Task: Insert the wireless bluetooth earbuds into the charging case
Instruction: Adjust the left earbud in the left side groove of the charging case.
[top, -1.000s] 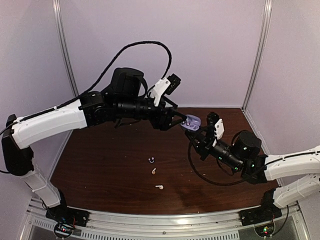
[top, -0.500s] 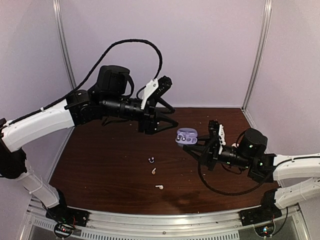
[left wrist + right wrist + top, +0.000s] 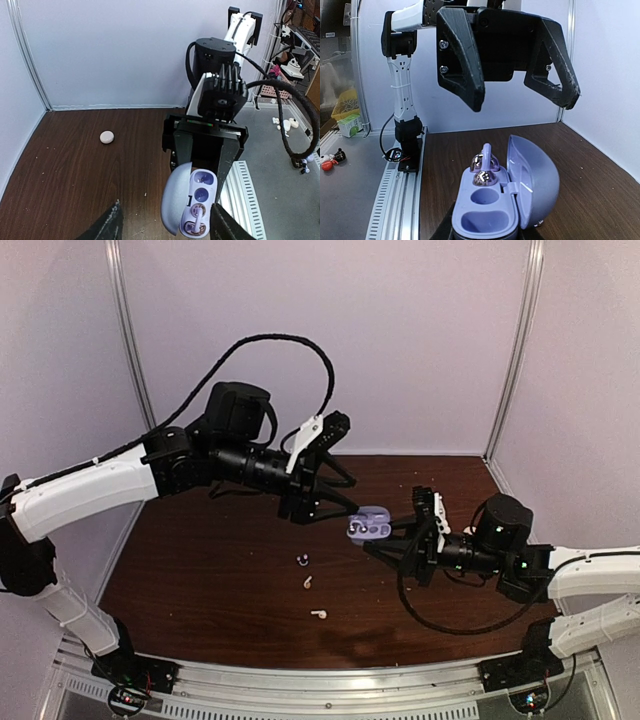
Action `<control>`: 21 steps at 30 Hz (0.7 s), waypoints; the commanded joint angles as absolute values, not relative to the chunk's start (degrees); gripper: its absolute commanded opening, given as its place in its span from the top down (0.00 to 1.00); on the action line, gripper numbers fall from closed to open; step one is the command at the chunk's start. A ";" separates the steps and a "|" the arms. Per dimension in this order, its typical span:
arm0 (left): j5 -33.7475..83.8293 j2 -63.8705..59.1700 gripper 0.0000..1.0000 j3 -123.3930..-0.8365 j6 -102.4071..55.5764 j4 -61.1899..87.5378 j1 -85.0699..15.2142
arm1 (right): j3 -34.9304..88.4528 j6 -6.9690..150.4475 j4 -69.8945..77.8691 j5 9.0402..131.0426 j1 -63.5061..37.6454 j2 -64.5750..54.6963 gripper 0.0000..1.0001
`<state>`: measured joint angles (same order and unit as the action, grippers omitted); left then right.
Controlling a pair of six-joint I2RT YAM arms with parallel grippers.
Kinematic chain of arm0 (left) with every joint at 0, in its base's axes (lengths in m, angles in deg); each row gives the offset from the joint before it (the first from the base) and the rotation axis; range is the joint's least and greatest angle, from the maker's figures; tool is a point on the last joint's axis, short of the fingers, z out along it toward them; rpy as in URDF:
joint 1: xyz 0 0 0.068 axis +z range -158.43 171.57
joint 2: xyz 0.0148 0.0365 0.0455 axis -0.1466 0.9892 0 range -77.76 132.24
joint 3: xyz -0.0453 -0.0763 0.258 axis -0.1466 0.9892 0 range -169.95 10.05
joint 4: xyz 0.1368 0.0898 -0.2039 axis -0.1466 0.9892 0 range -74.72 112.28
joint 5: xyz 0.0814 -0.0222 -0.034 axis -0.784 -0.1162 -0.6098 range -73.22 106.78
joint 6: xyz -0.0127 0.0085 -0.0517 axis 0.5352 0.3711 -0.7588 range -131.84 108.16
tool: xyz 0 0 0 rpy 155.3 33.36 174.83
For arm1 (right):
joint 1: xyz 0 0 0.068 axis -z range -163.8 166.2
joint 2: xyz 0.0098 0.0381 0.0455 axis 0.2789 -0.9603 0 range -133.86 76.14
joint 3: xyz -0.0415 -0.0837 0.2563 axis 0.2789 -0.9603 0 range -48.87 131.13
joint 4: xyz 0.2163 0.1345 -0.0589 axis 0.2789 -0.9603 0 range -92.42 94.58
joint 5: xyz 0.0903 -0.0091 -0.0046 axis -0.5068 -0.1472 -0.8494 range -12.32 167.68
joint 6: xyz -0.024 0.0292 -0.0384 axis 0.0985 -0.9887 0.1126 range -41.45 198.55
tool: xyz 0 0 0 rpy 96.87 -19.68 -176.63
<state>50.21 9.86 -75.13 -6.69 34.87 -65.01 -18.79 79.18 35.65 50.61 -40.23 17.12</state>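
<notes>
Gripping open lilac charging case [image 3: 530, 187]: right pincer [image 3: 378, 540]; one earbud [image 3: 484, 166] seated inside; left pincer [image 3: 524, 102] agape, empty.

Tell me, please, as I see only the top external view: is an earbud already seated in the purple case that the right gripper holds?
Observer: Yes. The right wrist view shows the charging case open, one earbud seated and the socket beside it empty.
Operator: Is the other arm carrying one?
Observer: No, the left gripper stands open, nothing between its fingers.
Operator: Is anything else hidden from me?
Observer: A small white round object lies on the table, towards its far side.
</notes>
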 commanded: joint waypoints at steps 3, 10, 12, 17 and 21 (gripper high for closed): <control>51.69 10.20 0.40 -73.27 -4.99 33.39 -64.94 | -16.79 78.55 36.43 48.99 -39.71 18.05 1.00; 51.39 10.16 0.41 -72.15 -4.38 33.01 -64.94 | -16.63 78.55 36.83 48.46 -39.55 18.21 1.00; 51.24 10.29 0.41 -71.91 -4.20 33.03 -64.94 | -16.68 78.55 36.92 48.31 -39.48 18.35 1.00; 51.23 10.57 0.42 -71.27 -3.77 32.93 -64.94 | -16.75 76.72 37.52 47.89 -39.44 18.74 1.00; 51.43 10.80 0.44 -70.90 -3.34 32.94 -64.92 | -16.46 76.34 38.18 47.40 -39.19 18.97 1.00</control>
